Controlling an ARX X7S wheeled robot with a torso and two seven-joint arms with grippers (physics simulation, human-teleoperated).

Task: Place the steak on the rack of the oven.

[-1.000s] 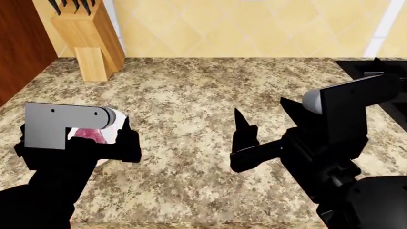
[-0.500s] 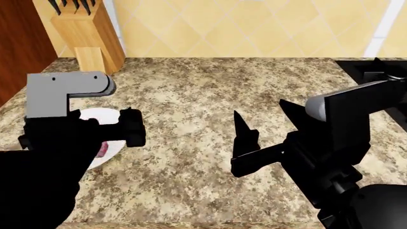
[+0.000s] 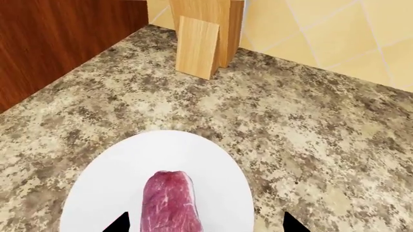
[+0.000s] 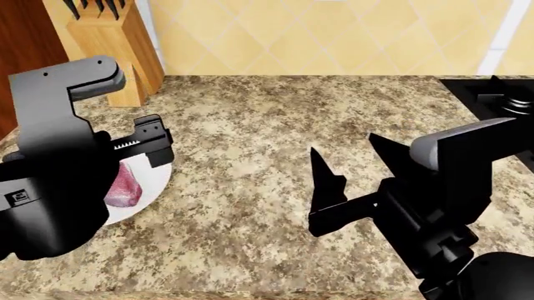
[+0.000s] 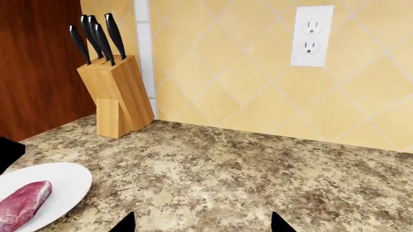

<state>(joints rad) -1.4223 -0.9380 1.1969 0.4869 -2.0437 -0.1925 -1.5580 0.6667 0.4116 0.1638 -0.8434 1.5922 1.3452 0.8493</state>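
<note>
The steak [image 3: 171, 205], pink-red with pale marbling, lies on a white plate [image 3: 96, 193] on the granite counter. My left gripper [image 3: 205, 224] is open well above it, one fingertip on each side of the steak's near end, holding nothing. In the head view the steak [image 4: 125, 185] and plate [image 4: 157, 178] peek out beside my left arm [image 4: 59, 162]. My right gripper [image 4: 354, 165] is open and empty above mid-counter; the right wrist view [image 5: 201, 224] also shows the steak [image 5: 22, 205] at the far left. The oven and rack are out of view.
A wooden knife block [image 4: 112, 44] stands at the back left against the yellow tiled wall. A dark wood panel [image 4: 25, 62] bounds the counter's left side. A black gas hob corner [image 4: 501, 94] shows at the right. A wall outlet [image 5: 311, 36] is behind.
My left arm has lifted and swung back to the left, uncovering the steak on the plate. The steak has not moved. My right arm has barely shifted.
</note>
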